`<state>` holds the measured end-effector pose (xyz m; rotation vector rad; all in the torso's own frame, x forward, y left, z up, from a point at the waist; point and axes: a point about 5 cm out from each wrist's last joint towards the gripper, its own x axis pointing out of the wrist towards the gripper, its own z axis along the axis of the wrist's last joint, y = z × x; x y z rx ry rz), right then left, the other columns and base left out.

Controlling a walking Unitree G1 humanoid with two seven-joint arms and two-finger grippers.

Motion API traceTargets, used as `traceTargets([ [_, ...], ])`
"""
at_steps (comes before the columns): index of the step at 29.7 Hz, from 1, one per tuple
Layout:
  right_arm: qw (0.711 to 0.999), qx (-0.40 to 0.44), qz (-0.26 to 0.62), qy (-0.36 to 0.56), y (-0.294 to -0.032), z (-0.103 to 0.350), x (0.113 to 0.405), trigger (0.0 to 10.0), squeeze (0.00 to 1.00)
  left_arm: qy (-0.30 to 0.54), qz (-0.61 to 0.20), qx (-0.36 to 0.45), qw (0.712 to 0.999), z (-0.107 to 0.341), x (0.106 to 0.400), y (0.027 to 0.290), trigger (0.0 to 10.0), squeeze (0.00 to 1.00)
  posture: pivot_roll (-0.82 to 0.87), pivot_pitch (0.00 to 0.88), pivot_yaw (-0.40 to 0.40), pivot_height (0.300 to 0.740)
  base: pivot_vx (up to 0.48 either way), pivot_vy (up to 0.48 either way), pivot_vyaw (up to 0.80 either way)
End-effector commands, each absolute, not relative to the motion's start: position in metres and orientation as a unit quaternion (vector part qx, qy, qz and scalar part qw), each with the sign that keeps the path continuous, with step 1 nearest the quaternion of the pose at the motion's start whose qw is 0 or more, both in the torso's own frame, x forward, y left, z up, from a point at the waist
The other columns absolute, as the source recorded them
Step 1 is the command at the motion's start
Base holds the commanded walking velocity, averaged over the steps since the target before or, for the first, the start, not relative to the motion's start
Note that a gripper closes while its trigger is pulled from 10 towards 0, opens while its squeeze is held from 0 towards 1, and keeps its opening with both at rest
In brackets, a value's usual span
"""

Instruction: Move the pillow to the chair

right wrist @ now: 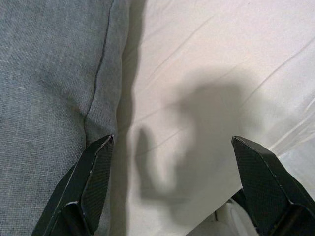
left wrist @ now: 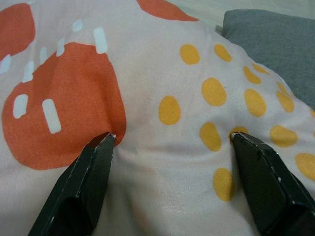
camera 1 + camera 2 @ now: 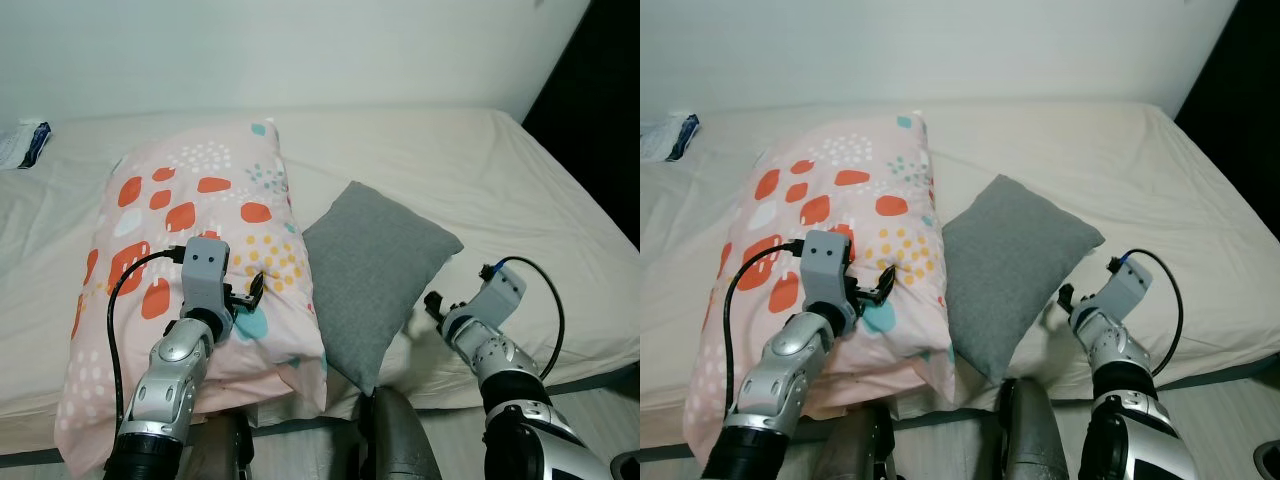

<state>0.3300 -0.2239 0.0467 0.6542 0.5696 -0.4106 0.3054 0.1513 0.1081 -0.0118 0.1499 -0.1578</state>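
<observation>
Both of our grippers are down at the near edge of the bed. Our left gripper (image 2: 172, 142) has its two black fingers (image 2: 81, 184) spread wide, and their tips press into the cover of the patterned pillow (image 3: 200, 250), one tip at the rim of a big orange blotch and the other among the yellow dots. Nothing is pinched between them; the cloth only dimples a little around each tip. Our right gripper (image 1: 172, 142) is also wide apart, and we see one fingertip resting at the seam of the grey pillow (image 3: 375, 265) while the other hangs over the bare cream sheet (image 1: 211, 73), on which the gripper casts a soft shadow.

Outward from there, the patterned pillow is long and pale pink, with orange patches, white dots and teal specks, lying lengthwise on our left part of the bed (image 3: 520, 200). Its near end reaches the mattress edge. The grey pillow lies just beside it on our right, tilted on a corner, with its left edge touching the pink one. A small blue and white packet (image 3: 25, 143) sits far off at the left side of the mattress, near the white wall (image 3: 300, 50).
</observation>
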Motion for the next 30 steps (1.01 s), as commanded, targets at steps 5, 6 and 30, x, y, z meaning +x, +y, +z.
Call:
traceTargets([
  [5, 0.889, 0.328, -0.161, 0.278, -0.219, 0.039, 0.328, 10.0, 0.0, 0.077, -0.082, -0.008, 0.994, 0.103, 0.303, 0.155, 10.0, 0.0, -0.03, 0.12, -0.029, 0.596, 0.0, 0.0, 0.0],
  [6, 0.889, 0.328, -0.161, 0.278, -0.219, 0.039, 0.328, 10.0, 0.0, 0.077, -0.082, -0.008, 0.994, 0.103, 0.303, 0.155, 10.0, 0.0, -0.03, 0.12, -0.029, 0.596, 0.0, 0.0, 0.0],
  [30, 0.885, 0.405, -0.107, 0.205, -0.213, 0.044, 0.335, 10.0, 0.0, 0.059, -0.098, -0.009, 0.993, 0.106, 0.302, 0.15, 10.0, 0.0, -0.02, 0.13, -0.024, 0.572, 0.0, 0.0, 0.0],
])
